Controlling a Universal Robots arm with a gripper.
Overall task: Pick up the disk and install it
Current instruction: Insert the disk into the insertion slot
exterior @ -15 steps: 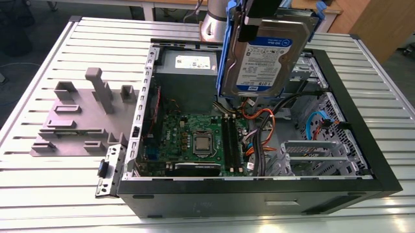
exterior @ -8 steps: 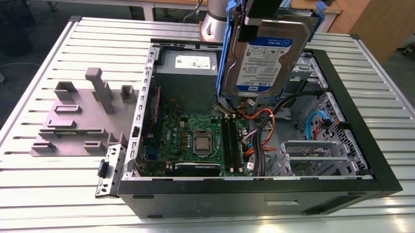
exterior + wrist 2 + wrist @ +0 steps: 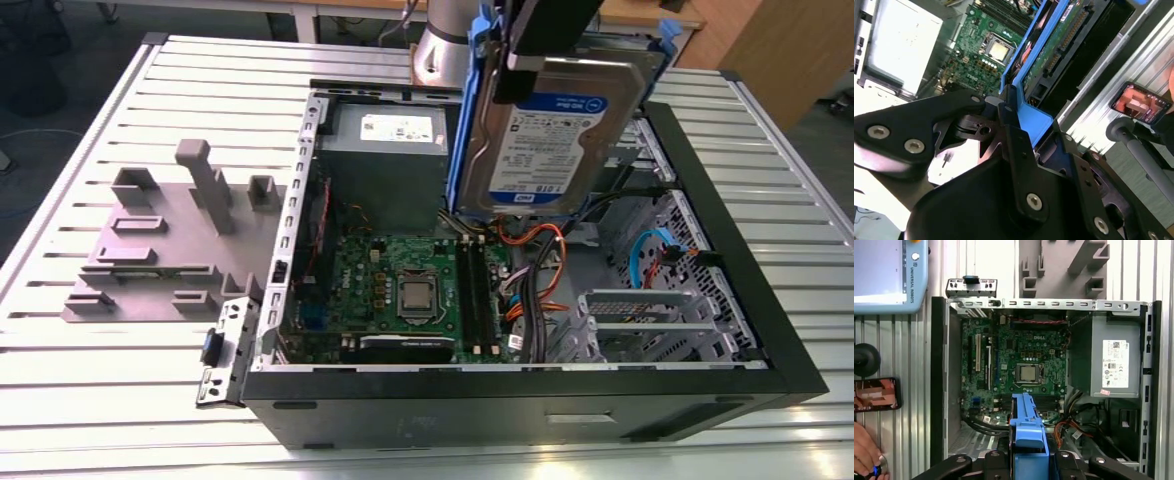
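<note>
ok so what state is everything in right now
silver hard drive in a blue plastic caddy: lifted, hanging above the case, not installed
black end effector: shut on the drive's caddy
black computer case: lying flat, side panel off, open
grey power-supply box: seated inside the case
square silver processor: bare, no cooler over it

We count one disk (image 3: 561, 120) and one gripper (image 3: 541, 40). We see one computer case (image 3: 534, 405). Inside it we count one green board (image 3: 400, 280), one square silver chip (image 3: 1027, 373) and one grey power box (image 3: 387, 150). We count one table (image 3: 107, 400), one grey holder block (image 3: 160, 250), one phone (image 3: 876, 394), one big screen pad (image 3: 884, 270) and one hand (image 3: 865, 452).
</note>
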